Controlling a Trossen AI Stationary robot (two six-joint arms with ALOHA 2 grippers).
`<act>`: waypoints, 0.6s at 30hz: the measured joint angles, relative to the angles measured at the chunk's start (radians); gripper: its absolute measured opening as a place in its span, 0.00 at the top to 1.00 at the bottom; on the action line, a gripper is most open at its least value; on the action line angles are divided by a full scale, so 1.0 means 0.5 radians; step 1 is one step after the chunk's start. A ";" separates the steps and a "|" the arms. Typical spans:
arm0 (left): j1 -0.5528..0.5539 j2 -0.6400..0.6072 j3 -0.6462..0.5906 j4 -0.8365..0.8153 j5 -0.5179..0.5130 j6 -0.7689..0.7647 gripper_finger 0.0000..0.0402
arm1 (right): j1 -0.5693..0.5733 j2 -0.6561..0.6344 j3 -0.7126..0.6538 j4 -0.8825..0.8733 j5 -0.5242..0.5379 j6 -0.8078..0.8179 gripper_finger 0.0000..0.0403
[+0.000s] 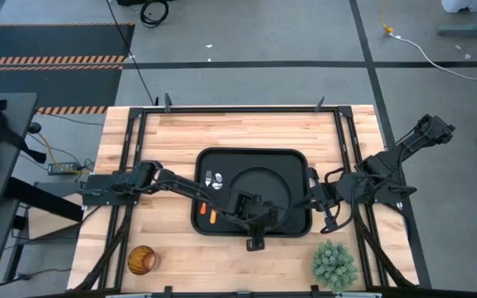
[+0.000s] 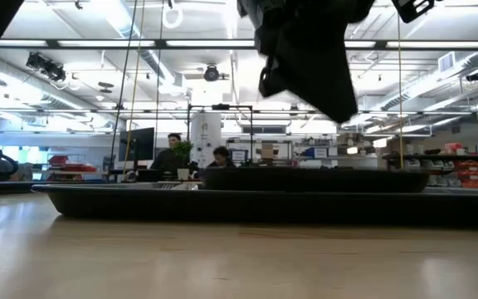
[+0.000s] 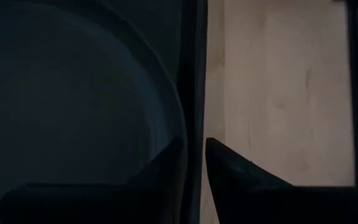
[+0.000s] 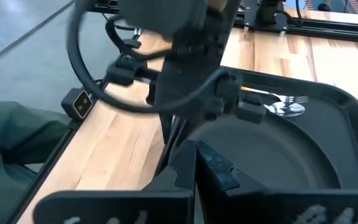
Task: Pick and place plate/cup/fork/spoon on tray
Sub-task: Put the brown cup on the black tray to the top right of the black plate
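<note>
The black tray (image 1: 251, 152) lies at the table's middle. On it rest the round black plate (image 1: 263, 184) and, to its left, the fork (image 4: 300, 99) and the spoon (image 4: 284, 110), orange handles (image 1: 206, 213) toward the near edge. The amber cup (image 1: 142, 260) stands on the table near the front left. My left gripper (image 1: 261, 225) hangs over the tray's near rim (image 3: 192, 93), above it in the low view (image 2: 305, 66), its fingers a narrow gap apart and empty. My right gripper (image 1: 313, 194) is shut high above the tray's right rim. My right gripper (image 4: 196, 158) has its shut fingers well above the tray's right rim, slanting down from the table's right. The fingers do not touch the rim.
A green spiky plant (image 1: 334, 263) stands at the table's front right, close to my right arm. My left arm (image 4: 185, 68) reaches across the tray from the left. Bare wood lies along the far side (image 1: 247, 128) and between the cup and the plant (image 1: 230, 265).
</note>
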 joint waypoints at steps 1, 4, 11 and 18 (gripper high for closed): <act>0.000 -0.001 0.031 -0.018 0.000 0.002 0.82 | 0.000 0.000 0.000 -0.003 0.000 0.000 0.97; 0.000 -0.002 0.158 -0.176 -0.002 0.039 0.83 | 0.000 0.000 0.000 -0.021 0.000 0.000 0.97; -0.089 -0.005 0.454 -0.832 0.099 -0.182 0.86 | 0.000 -0.001 0.000 -0.088 0.000 0.003 0.97; -0.256 -0.006 0.566 -1.355 0.362 -0.812 0.84 | -0.005 -0.001 0.000 -0.095 0.001 -0.017 0.97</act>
